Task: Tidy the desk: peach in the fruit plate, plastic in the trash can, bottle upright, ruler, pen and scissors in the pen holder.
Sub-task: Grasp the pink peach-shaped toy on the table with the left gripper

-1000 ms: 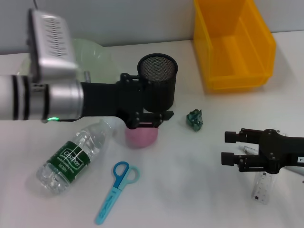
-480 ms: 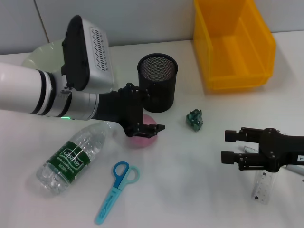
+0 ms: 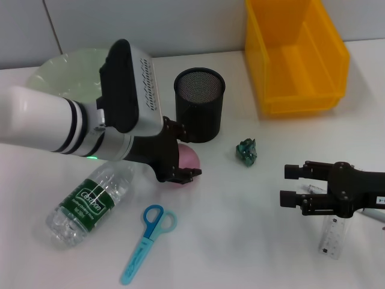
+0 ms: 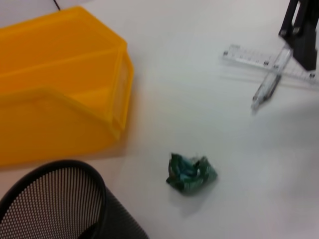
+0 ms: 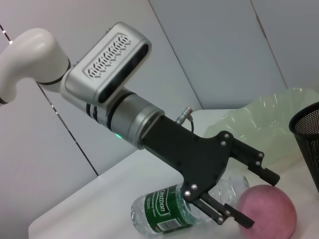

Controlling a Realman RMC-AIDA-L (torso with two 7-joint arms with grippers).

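A pink peach [image 3: 188, 158] lies on the white desk in front of the black mesh pen holder [image 3: 200, 103]. My left gripper [image 3: 182, 169] is down at the peach, open, one finger on each side of it; the right wrist view shows the left gripper [image 5: 258, 197] and peach [image 5: 269, 209] the same way. The bottle [image 3: 90, 201] lies on its side, with blue scissors [image 3: 148, 240] near it. Crumpled green plastic [image 3: 246, 151] lies mid-desk. My right gripper [image 3: 290, 186] hovers open over the pen [image 3: 313, 189], beside the clear ruler [image 3: 332, 238].
The yellow trash can [image 3: 295, 57] stands at the back right. A pale green fruit plate [image 3: 63, 75] sits at the back left, partly behind my left arm. The left wrist view shows the plastic [image 4: 191, 174], ruler [image 4: 249, 57] and pen [image 4: 265, 88].
My left arm has swung round and its gripper has come down from in front of the pen holder to the peach. The right arm has not moved.
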